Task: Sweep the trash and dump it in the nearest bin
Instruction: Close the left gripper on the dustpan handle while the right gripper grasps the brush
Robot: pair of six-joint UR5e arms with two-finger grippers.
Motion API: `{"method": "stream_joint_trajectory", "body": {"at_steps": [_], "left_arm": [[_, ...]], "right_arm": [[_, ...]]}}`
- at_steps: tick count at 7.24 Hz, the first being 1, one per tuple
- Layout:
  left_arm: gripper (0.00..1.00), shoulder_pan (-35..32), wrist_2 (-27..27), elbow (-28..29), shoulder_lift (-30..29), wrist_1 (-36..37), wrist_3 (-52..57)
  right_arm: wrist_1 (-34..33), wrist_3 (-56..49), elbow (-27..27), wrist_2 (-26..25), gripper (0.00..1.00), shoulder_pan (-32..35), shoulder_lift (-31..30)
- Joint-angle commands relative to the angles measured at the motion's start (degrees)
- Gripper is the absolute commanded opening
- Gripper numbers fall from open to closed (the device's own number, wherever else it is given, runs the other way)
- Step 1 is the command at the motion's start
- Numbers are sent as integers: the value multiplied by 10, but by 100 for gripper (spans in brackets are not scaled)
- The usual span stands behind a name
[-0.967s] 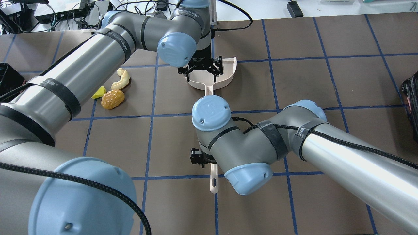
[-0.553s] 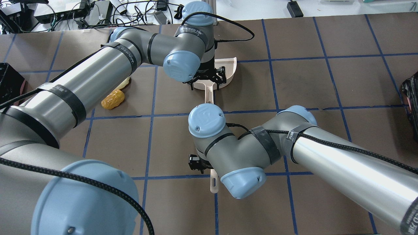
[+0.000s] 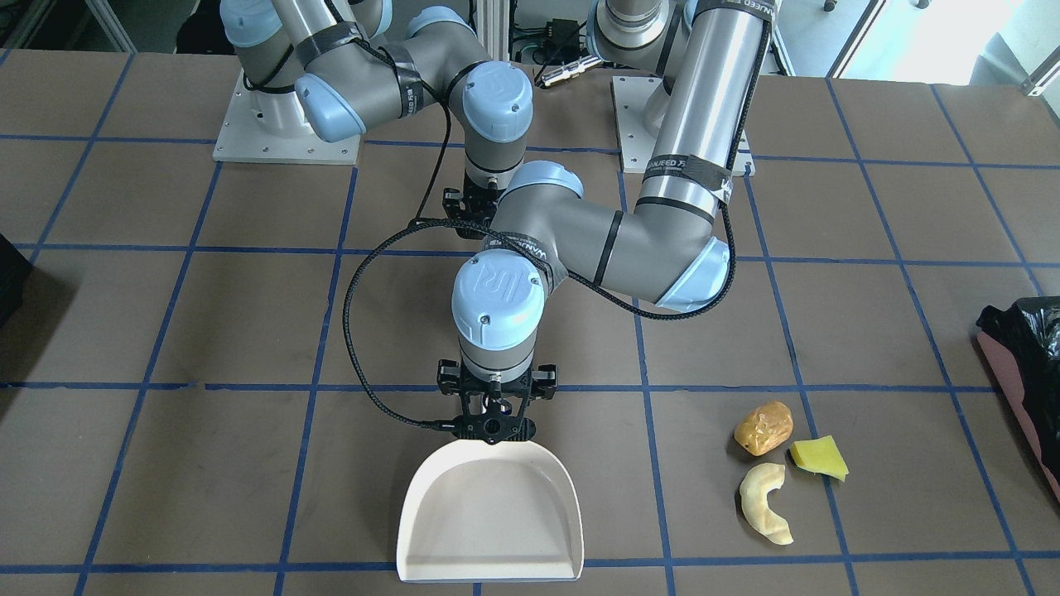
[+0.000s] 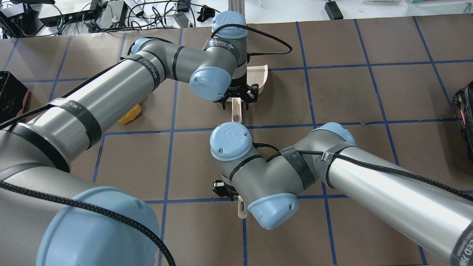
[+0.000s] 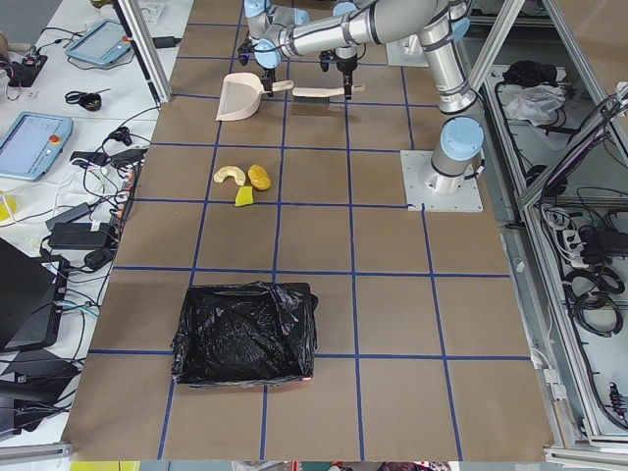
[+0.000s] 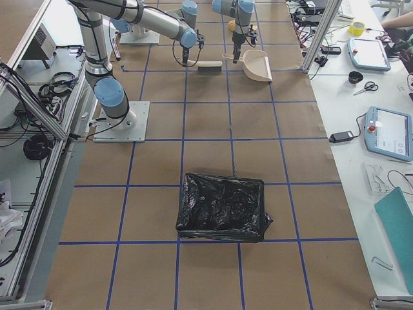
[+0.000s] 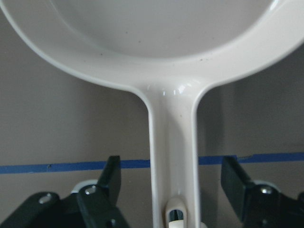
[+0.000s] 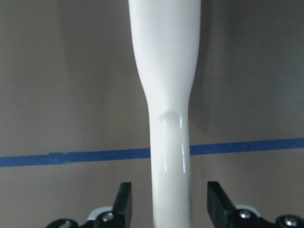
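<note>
On my left gripper point(image 7: 172, 178) the jaws stand apart, one black finger on each side of the dustpan handle point(image 7: 173, 137), with a gap on both sides. The right gripper point(image 8: 169, 197) is spread wide in the same way, its jaws straddling the brush handle point(image 8: 166, 71) without touching it. Both handles are smooth, glossy cream plastic. The dustpan point(image 3: 489, 517) lies flat on the tabletop point(image 3: 166, 248), a shallow rounded scoop with its mouth turned away from the robot. The tabletop is matte brown, gridded with blue tape. The trash sits well to the robot's left of the pan in a tight cluster: a lumpy golden-brown chunk point(image 3: 763, 428), a flat yellow wedge point(image 3: 818, 458) and a pale curved crescent point(image 3: 763, 502). Further that way stands the bin point(image 5: 243, 290), lined with crinkled glossy black plastic.
</note>
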Motion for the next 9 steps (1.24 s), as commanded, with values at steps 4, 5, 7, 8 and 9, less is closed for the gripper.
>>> {"method": "stream_joint_trajectory", "body": {"at_steps": [4,5,7,8,9], "left_arm": [[9,-14,5,-17,9,0,8],[0,-14,5,-18,9,-1,14],[0,-14,6,-14,13,-3,14],[0,-10,7,-10,22,-7,14],[0,1,7,-10,36,-12,14]], "right_arm": [[0,0,1,-1,7,1,-3],[2,1,0,-3,5,1,-7],[6,3,0,-3,4,1,-11],[8,6,0,-3,1,1,-16],[9,8,0,-4,0,1,-17]]}}
